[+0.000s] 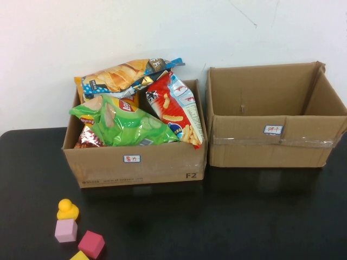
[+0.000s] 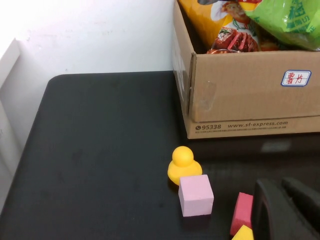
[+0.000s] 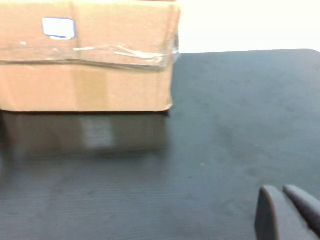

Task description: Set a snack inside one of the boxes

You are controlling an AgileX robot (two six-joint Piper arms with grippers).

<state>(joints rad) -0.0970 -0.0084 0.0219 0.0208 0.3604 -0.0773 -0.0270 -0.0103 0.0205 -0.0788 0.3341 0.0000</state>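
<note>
Our left gripper (image 2: 287, 210) and right gripper (image 3: 287, 212) hang near the tabletop's (image 1: 227, 216) front edge — both closed, empty. Snacks (image 1: 130, 122) crowd the left box (image 1: 135, 168) — grabbing one could drag neighbours out.

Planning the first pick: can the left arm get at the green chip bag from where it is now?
Probably yes. The green chip bag lies on top in the left box, uncovered. The left gripper sits well above the table near the blocks; right gripper is by the right box.
</note>
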